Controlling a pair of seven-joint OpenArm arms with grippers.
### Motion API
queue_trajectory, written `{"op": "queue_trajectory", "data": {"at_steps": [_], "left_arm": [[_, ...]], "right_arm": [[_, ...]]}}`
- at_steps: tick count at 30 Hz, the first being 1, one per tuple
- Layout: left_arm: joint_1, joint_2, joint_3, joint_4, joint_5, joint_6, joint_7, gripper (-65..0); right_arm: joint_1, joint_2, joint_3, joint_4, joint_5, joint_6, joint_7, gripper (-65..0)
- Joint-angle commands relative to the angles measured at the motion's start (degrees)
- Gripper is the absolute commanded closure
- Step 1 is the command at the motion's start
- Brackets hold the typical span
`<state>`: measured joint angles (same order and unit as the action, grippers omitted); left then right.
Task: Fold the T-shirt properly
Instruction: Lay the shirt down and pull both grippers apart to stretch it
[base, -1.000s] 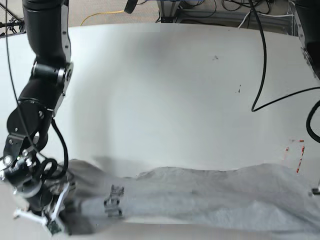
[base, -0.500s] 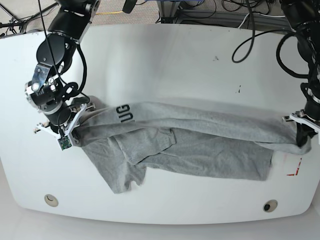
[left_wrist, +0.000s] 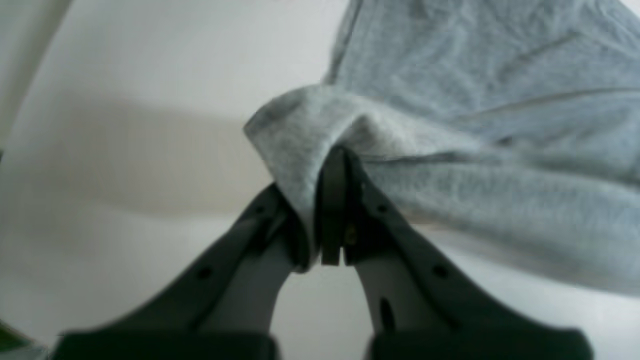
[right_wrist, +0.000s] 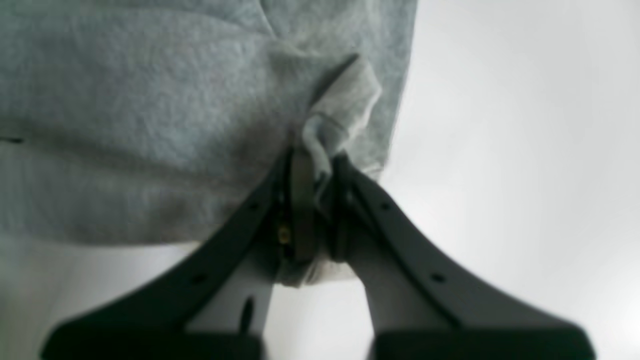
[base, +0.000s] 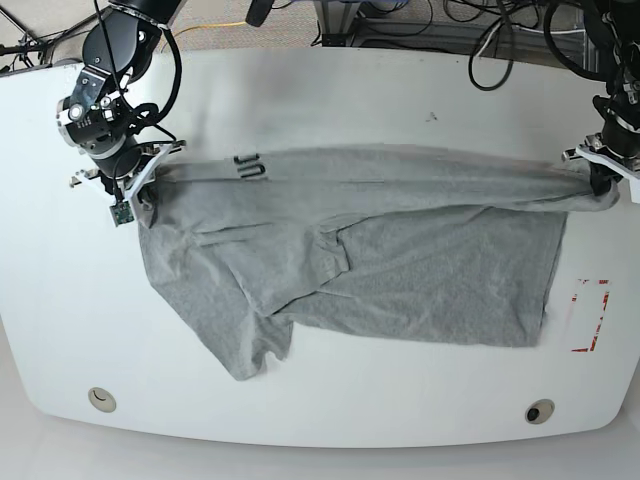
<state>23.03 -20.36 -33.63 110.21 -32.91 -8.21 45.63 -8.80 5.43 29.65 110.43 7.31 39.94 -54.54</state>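
Observation:
The heather-grey T-shirt hangs stretched between my two arms above the white table, its lower part draping onto the surface, black lettering near its top left. On the right of the base view, my left gripper is shut on a bunched corner of the T-shirt; the dark fingers pinch the cloth in the left wrist view. At the left of the base view, my right gripper is shut on the other corner of the T-shirt, a fold squeezed between its fingers.
A red outlined mark is on the table near the right edge. Two round holes sit near the front edge. Cables hang behind the table's far side.
Both arms have come down and moved toward the far side, carrying the T-shirt's upper edge. The cloth now hangs flatter and wider, with more of it spread out.

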Motion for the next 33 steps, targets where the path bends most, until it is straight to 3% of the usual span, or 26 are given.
{"op": "queue_trajectory", "data": {"at_steps": [1,26,28,31,33], "left_arm": [[1.72,-0.96,-1.14,1.13,-0.90,-0.45,-1.80,-0.1],[0.67,-2.45,0.35,-7.66,-0.90,-0.45,-1.80,-0.3],[0.75,-2.45,0.35,-7.49,-0.90,-0.45,-1.71,-0.3],[0.75,-2.45,0.26,-7.66,-0.90,-0.45,-1.63,-0.1],[0.75,-2.45,0.26,-7.66,-0.90,-0.45,-1.63,-0.1]], "right_arm": [[-2.06,-0.20,0.64,1.17,0.73,0.06,1.31,0.0],[-10.41,-3.10,4.15,1.26,0.73,0.06,1.05,-0.5],[-10.85,-3.19,4.15,1.26,0.73,0.06,0.96,-5.5],[-12.17,-4.60,4.15,1.35,0.73,0.06,1.05,-26.3],[-12.43,-5.12,4.15,1.52,0.73,0.06,1.14,-36.3]]}}
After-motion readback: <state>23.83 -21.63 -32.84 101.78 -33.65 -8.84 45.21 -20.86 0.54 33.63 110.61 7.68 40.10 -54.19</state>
